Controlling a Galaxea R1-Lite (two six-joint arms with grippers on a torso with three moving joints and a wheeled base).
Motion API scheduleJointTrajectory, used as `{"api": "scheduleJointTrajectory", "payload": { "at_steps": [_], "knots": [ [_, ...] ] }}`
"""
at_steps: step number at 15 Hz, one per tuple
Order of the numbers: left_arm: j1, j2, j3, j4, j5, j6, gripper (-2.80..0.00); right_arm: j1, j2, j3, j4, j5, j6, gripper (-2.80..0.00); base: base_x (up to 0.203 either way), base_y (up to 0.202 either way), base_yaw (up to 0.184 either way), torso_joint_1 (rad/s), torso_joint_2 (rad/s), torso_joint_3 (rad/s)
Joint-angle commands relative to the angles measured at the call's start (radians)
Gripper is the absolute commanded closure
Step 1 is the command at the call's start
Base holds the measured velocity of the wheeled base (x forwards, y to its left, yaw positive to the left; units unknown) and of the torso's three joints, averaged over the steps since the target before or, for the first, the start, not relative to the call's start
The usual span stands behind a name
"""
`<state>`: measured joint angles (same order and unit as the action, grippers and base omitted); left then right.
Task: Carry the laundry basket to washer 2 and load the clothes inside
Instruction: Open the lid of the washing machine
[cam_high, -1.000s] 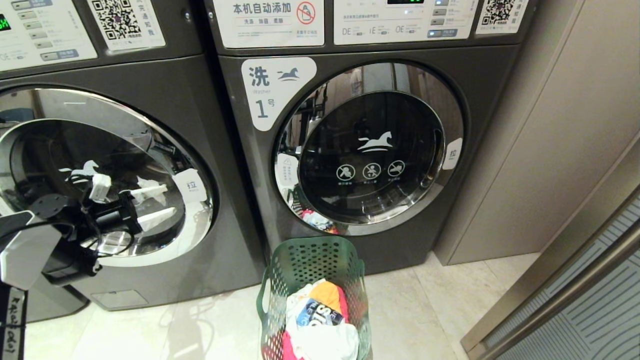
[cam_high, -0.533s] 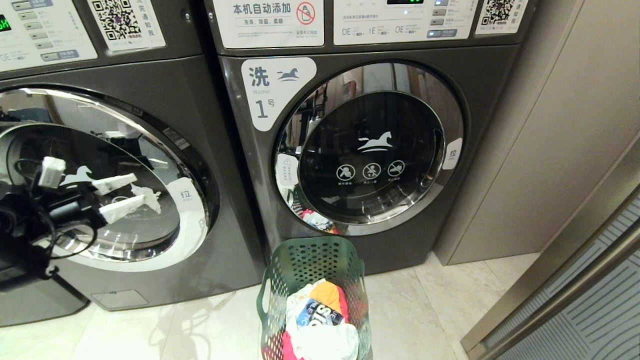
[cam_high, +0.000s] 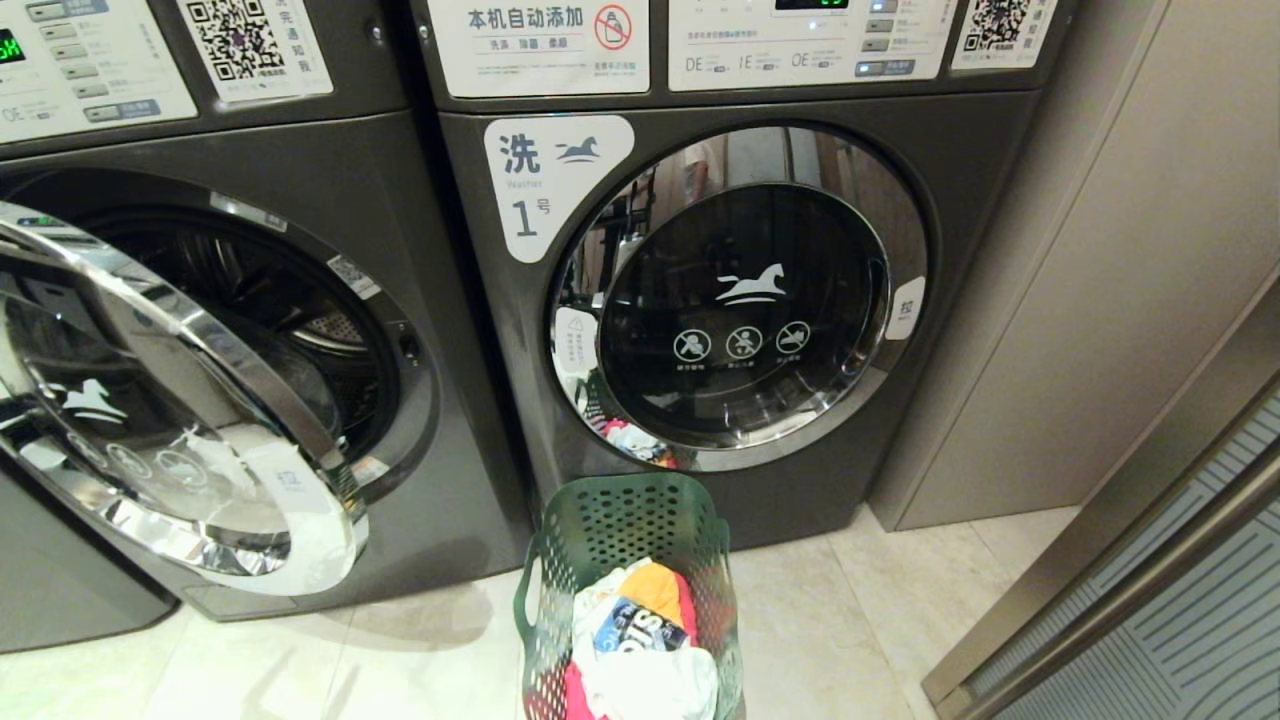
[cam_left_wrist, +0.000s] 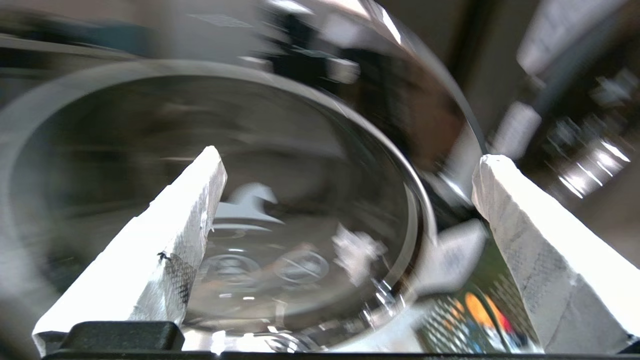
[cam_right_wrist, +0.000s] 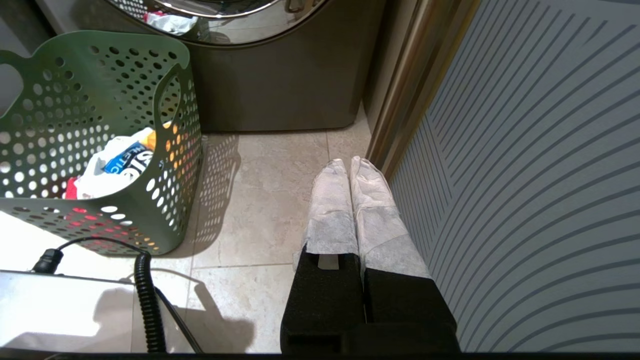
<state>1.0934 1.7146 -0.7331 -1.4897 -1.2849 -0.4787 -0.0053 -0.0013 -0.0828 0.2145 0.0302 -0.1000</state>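
1. Dark grey washer 2, the left-hand machine in the head view, now has its chrome-rimmed glass door swung well out towards the camera. A second ago the door was shut with the left arm working at its front. The steel drum is now exposed.
2. Washer 1, alongside on the right, remains closed. It is not the target.
3. Green laundry basket stands on the floor tiles just in front of washer 1, near the gap between the two machines. It has not shifted.
4. Clothes, white, yellow-orange and pink-red, lie piled in the basket. None is loaded yet.
5. Left gripper has left the head view. Its wrist view shows the pincer spread wide and empty, facing the door glass.
6. Right gripper hangs parked low beside a striped panel, pincer closed on nothing.
7. Assessment: access is gained; loading can begin.
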Motion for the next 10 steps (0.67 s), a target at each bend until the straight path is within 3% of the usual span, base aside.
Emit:
{"api": "scheduleJointTrajectory", "payload": {
  "at_steps": [1,3,4,8,10],
  "knots": [
    [0.123,-0.213,0.005,0.044,0.043,-0.108,-2.80,-0.001,0.001,0.000,0.002,0.000,-0.001,0.00,0.000,0.000,0.000,0.000,0.00,0.000],
    [0.168,-0.314,-0.034,0.148,0.153,-0.230,-2.80,-0.001,0.001,0.000,0.001,0.001,-0.001,0.00,0.000,0.000,0.000,0.000,0.00,0.000],
    [0.175,-0.348,-0.049,0.194,0.180,-0.250,-2.80,-0.001,0.001,0.000,0.001,0.000,-0.001,0.00,0.000,0.000,0.000,0.000,0.00,0.000],
    [0.118,-0.456,-0.069,0.490,0.206,-0.260,-2.80,-0.001,0.001,0.000,0.002,0.000,-0.001,0.00,0.000,0.000,0.000,0.000,0.00,0.000],
    [0.020,-0.504,-0.096,0.707,0.280,-0.261,-2.80,-0.001,0.001,0.000,0.002,0.000,-0.001,0.00,0.000,0.000,0.000,0.000,0.00,0.000]
  ]
}}
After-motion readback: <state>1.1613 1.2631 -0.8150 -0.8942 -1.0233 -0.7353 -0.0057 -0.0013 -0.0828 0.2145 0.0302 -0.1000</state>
